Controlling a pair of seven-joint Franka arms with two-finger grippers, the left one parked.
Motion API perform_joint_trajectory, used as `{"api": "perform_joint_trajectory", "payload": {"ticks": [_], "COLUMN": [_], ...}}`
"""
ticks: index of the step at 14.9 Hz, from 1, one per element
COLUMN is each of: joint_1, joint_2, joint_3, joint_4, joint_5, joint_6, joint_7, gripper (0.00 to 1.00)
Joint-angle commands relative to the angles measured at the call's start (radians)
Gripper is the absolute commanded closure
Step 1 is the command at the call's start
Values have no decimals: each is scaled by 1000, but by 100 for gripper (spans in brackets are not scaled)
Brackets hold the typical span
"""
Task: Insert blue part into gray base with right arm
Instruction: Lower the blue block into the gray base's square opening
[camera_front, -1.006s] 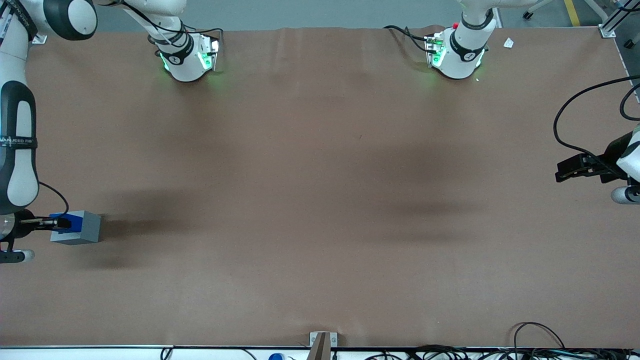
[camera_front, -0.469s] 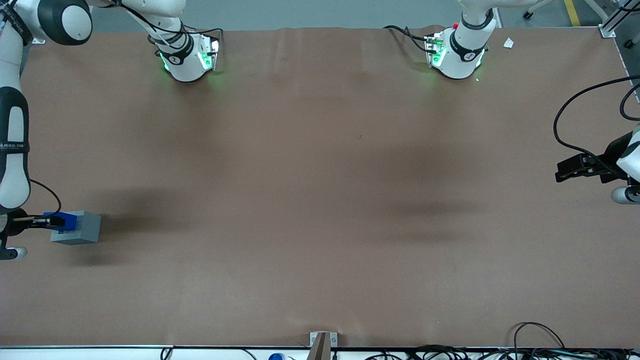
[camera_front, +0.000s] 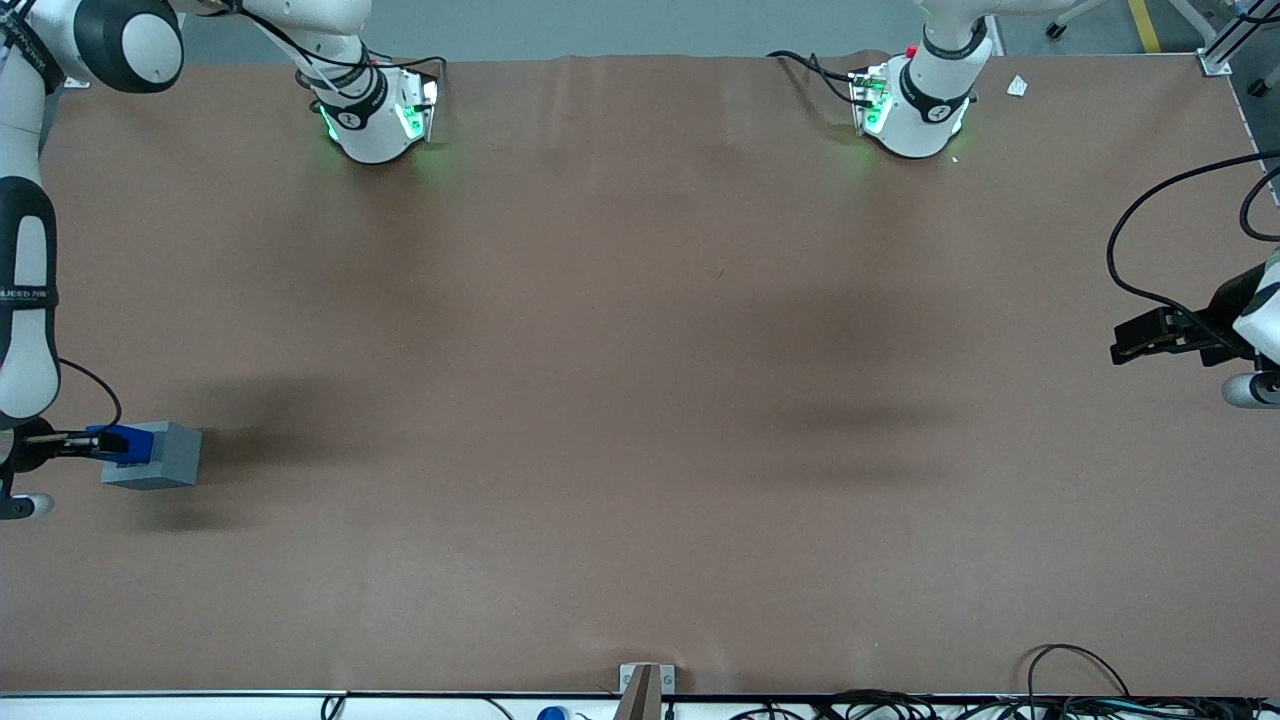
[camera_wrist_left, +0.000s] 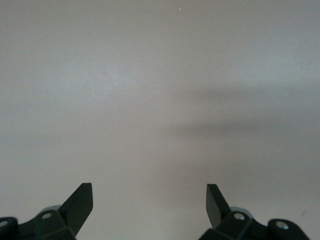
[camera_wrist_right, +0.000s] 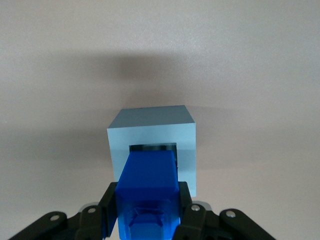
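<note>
The pincer (camera_wrist_right: 146, 212) is clamping the blue part (camera_wrist_right: 148, 192) directly above the gray base (camera_wrist_right: 152, 145), its tip entering the base's recess; the base is sitting on the table (camera_front: 640, 400).

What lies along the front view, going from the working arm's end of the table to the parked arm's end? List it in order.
gripper shut on the blue part → gray base → bare table → parked arm's gripper.
</note>
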Motion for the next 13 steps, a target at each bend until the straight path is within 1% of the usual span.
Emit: {"api": "perform_joint_trajectory", "payload": {"ticks": [1,13], "joint_1": [-12,-13], "joint_2": [13,33], "joint_3": [17,17], "joint_4": [24,30], "joint_5": [-15,-13], "joint_6": [-1,23], "joint_7": [-10,-10], "gripper": [100,100]}}
